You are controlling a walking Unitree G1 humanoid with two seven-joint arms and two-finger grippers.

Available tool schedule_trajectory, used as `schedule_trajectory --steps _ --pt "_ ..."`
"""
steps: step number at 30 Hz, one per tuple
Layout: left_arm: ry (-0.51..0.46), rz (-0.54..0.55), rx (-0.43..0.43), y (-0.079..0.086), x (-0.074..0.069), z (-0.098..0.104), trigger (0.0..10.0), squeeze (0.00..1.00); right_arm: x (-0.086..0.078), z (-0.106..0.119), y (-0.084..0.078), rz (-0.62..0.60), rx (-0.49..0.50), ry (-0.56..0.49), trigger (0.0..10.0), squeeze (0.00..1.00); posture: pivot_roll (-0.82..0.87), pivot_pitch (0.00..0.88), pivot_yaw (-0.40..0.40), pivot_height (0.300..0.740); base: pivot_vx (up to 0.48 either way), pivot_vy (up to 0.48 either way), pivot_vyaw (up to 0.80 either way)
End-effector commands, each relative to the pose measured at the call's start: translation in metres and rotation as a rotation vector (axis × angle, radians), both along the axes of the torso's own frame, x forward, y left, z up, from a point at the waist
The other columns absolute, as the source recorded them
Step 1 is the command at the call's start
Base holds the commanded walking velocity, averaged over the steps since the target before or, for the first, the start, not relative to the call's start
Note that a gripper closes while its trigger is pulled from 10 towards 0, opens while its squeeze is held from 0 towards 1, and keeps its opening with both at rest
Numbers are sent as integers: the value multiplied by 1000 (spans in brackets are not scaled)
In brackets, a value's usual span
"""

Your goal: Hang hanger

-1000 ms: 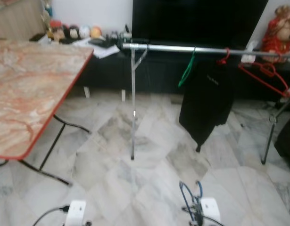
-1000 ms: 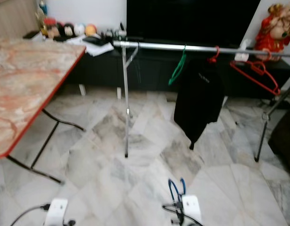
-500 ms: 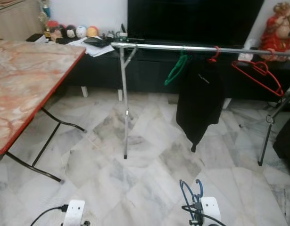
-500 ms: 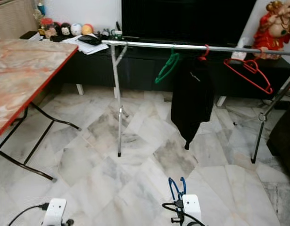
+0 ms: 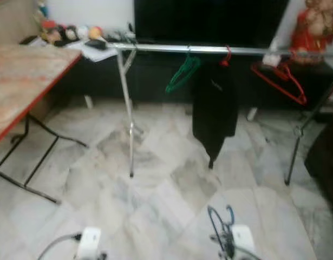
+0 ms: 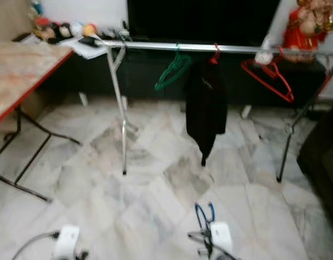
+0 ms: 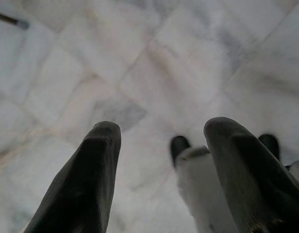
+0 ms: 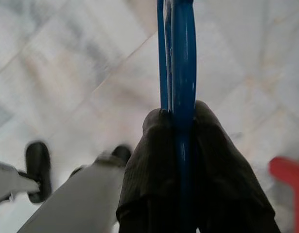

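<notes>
A thin blue hanger (image 8: 179, 58), judged light, stiff and slippery, is pinched edge-on by the right gripper (image 8: 181, 121) jaws, with the rail (image 5: 209, 50) well ahead, while the left gripper (image 7: 161, 141) jaws are spread wide.

Head stereo downward; wrist views floorward.

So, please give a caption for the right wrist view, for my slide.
Right gripper shut on a blue hanger above the marble floor.

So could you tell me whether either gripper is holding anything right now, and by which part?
The right gripper is shut on a blue hanger, pinching its thin frame edge-on between both fingers. The left gripper is open and holds nothing.
</notes>
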State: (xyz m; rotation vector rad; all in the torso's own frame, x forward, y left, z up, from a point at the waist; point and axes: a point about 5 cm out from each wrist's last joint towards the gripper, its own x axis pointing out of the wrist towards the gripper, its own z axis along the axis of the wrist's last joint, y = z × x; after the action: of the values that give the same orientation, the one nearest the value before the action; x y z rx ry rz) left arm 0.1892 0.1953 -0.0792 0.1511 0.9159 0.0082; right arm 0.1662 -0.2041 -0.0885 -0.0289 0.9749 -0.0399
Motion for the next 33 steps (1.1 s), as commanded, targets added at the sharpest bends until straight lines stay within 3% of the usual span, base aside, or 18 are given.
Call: schedule_trajectory --steps 1,5,8,15,33 --pt "0 -28 28 6 2 2 10000 0 8 3 7 -9 24 -39 10000 0 -27 0 -49 740 0 -292 0" --pt "-5 -36 34 6 5 3 10000 0 9 4 6 -17 26 -46 10000 0 -29 0 -48 740 0 -214 0" --pt "-16 -20 23 7 7 5 10000 0 12 6 1 -94 47 -72 10000 0 -26 0 -51 740 0 0 0" --pt "-114 -16 0 8 24 16 10000 0 18 11 -10 -176 64 -126 10000 0 -24 0 -58 740 0 0 0" --pt "-100 22 -46 5 16 11 10000 0 68 59 -30 -220 -71 -528 10000 0 -28 0 -55 740 0 0 0"
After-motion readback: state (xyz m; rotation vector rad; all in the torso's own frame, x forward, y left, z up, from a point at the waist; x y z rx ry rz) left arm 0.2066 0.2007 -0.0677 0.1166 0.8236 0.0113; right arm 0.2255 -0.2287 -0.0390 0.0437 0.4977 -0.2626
